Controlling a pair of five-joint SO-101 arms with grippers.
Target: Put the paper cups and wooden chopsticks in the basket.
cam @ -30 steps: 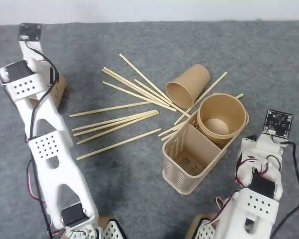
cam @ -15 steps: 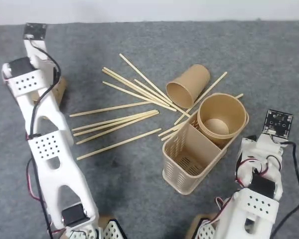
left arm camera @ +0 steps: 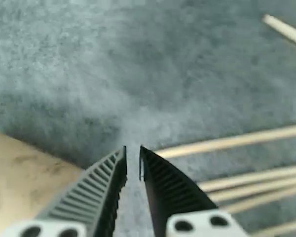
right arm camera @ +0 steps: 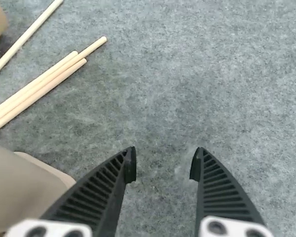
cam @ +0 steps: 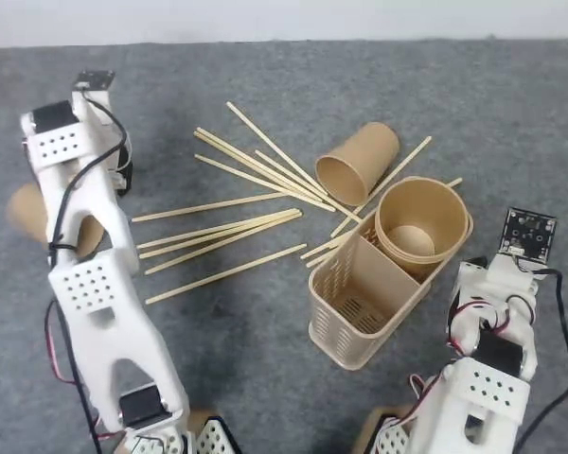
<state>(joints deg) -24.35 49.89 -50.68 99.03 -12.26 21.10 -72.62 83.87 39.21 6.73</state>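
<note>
Under the left arm (cam: 85, 284), at the near-left of the desk (cam: 511, 113), a loose paper cup (cam: 24, 213) lies on its side. Its long axis appears to run crosswise beneath the arm, so only its two ends show. In the left wrist view its tan wall sits just beside one finger of the left tool (left arm camera: 132, 158), off to the side rather than between the jaws. The jaws are pinched almost together with only a thin slit between them, and they hold nothing. By this reading, the left tool would have to spread and shift sideways onto the cup's wall. The left arm is by far the nearer one.

The wooden chopsticks (cam: 218, 232) are thin, pale, straight sticks. They are strewn between the left arm and the basket (cam: 346, 345), most of them pointing roughly toward it. A tipped cup (cam: 358, 163) rests on its side across several of them, its mouth facing the near-left.

The basket is a beige, perforated, two-compartment plastic box. A standing cup (cam: 421, 222) is upright in its far compartment, and the near compartment holds nothing. The right tool (right arm camera: 163, 165) hangs over grey matting beside the basket, jaws spread and unloaded.

The desk's cover is a grey, felt-like mat with a coarse nap, which likely grips the smooth paper.
</note>
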